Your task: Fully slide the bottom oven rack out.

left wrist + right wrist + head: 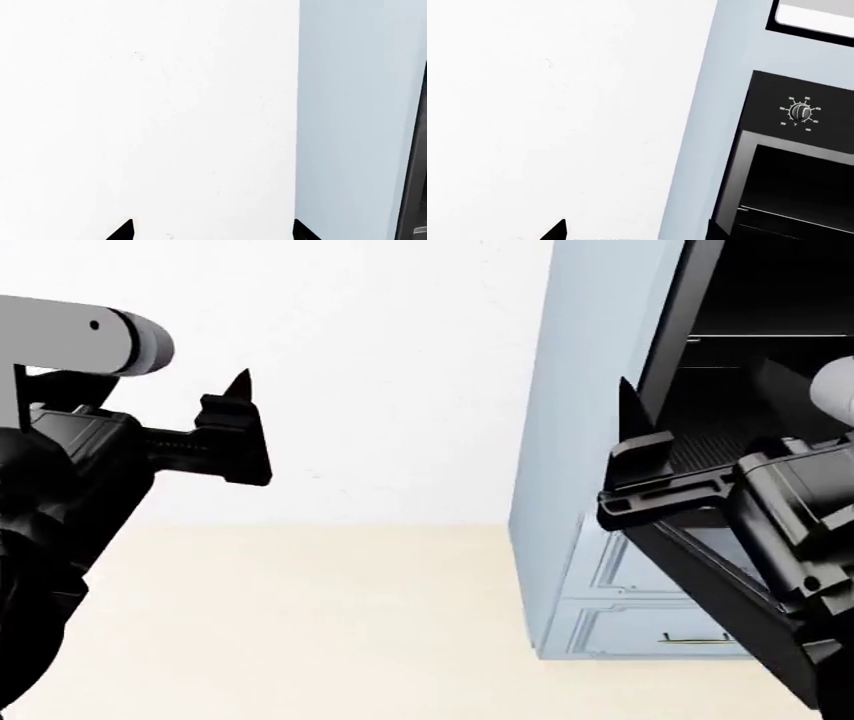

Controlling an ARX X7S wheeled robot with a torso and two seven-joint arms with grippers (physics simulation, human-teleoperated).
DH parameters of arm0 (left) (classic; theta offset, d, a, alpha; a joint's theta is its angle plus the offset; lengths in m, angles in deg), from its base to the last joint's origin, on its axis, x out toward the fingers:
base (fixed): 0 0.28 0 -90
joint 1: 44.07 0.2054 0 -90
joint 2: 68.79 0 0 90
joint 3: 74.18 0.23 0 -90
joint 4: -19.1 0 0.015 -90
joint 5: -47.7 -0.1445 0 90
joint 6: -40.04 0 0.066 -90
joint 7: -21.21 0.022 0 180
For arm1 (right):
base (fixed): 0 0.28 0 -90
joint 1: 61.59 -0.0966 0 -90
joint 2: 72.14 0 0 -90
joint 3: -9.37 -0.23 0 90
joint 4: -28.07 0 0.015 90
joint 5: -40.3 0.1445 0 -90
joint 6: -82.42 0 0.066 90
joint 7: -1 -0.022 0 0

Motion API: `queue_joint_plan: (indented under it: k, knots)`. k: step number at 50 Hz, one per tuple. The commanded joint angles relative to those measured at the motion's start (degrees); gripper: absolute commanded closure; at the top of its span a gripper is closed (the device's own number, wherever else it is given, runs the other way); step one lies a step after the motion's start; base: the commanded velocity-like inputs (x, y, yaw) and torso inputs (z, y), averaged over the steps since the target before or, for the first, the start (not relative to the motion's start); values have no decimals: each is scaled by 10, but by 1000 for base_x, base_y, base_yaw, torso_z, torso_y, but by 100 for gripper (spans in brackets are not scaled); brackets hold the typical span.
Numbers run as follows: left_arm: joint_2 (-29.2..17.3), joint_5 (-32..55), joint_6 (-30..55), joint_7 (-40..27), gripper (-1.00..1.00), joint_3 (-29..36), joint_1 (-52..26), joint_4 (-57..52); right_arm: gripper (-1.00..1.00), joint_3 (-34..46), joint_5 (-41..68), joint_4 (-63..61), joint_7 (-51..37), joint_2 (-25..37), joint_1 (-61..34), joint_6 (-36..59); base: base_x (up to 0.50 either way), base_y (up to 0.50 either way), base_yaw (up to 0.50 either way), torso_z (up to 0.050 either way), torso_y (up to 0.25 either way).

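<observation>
The oven [747, 300] is built into pale blue cabinetry [587, 390] at the right. Its black-framed glass door [707, 575] hangs open and its dark ribbed floor [694, 452] shows. A thin silvery rack edge [767, 336] crosses the cavity, and another [747, 210] shows in the right wrist view. I cannot tell which is the bottom oven rack. My right gripper [621, 455] is open and empty beside the cabinet's left edge, outside the cavity. It also shows in the right wrist view [637, 232]. My left gripper [247, 430] is open and empty, far left, facing the wall [213, 231].
A white wall [400, 360] fills the left and a beige floor [294, 620] lies below. Drawers [641, 630] sit under the oven. A control knob [800, 112] sits on the black panel above the cavity. The open door juts out by my right arm.
</observation>
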Motion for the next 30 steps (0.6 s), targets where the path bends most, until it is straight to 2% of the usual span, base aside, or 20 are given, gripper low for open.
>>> queue_joint_plan:
  k: [1,10,30]
  knots:
    - [-50,106,-22,-81,-100,40,-84,50,-100,44,133,56,-104,60,-90,-9,-4,-500,0,0,0]
    - [-43,103,-33,-85,-100,58,-77,48,-100,74,154,81,-128,73,-114,-30,-1,-500,0,0,0]
    - [-45,83,-33,-63,-100,83,-102,61,-100,71,88,110,-70,89,-115,-12,0,-500,0,0,0]
